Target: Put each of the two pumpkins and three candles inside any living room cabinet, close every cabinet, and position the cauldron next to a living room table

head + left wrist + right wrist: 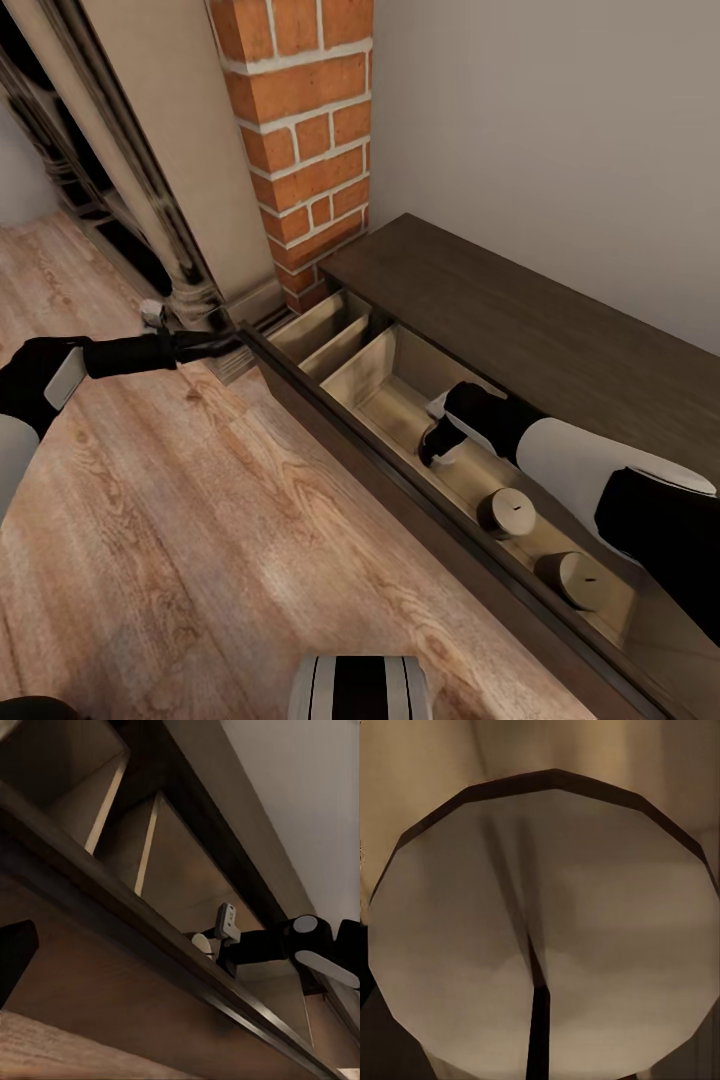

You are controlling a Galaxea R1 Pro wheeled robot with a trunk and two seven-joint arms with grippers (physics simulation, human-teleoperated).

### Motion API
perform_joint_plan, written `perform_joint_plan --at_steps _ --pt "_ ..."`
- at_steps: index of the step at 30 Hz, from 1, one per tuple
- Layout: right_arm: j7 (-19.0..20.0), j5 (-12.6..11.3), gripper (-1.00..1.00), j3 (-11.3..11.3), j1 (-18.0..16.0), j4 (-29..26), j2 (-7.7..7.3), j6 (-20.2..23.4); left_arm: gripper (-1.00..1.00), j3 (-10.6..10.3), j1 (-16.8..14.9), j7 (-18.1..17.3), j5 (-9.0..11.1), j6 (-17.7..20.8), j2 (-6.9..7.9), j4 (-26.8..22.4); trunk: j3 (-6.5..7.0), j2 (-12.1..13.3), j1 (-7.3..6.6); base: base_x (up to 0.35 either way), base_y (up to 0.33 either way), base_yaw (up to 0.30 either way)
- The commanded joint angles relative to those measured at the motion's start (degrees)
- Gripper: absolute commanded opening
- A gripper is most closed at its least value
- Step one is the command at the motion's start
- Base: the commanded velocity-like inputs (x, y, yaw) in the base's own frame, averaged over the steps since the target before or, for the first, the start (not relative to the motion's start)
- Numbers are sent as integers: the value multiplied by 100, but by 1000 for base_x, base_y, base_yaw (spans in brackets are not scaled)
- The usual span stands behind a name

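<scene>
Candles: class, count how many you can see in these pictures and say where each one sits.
3. Two candles stand in the open cabinet drawer, one beside the right arm, one farther along. A third is at the right gripper.

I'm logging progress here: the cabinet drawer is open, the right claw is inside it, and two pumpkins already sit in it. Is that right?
Not quite: the things sitting in the cabinet drawer are two candles, not pumpkins. The head view shows two squat tan cylinders in the drawer. The rest holds: the drawer is open and the right claw is inside it.
</scene>
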Motion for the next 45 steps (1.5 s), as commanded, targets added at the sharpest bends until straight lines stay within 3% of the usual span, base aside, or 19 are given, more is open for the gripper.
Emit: perform_joint_plan --at_steps 1,9,13,19,32,34,39,45 --pt "48 50 -100 22 -6 2 -3 12 100 -36 -1 -50 39 50 65 1 -4 -2 -1 0 0 0" --pt "40 56 -100 28 -6 17 -3 2 100 -39 4 -71 39 50 99 1 -4 -2 -1 0 0 0" --pt "40 58 -100 28 -6 17 -3 -42 100 -39 29 -71 39 50 101 1 -93 -7 9 0 0 0" --pt "37 58 -100 28 58 17 -3 -401 100 -39 36 -71 39 50 108 1 -93 -7 9 0 0 0" --pt "31 58 -100 38 80 17 -3 -419 100 -39 36 -71 39 50 108 9 -93 -7 9 0 0 0" --pt "31 58 -100 115 81 17 -3 -418 100 -39 36 -71 39 50 108 10 -93 -7 9 0 0 0" --pt "31 50 -100 584 82 54 -3 -546 100 -39 38 -71 39 50 108 10 -182 -13 20 0 0 0" --pt "31 49 -100 649 82 72 -3 -759 100 -39 36 -71 39 50 108 10 -182 -13 20 0 0 0"
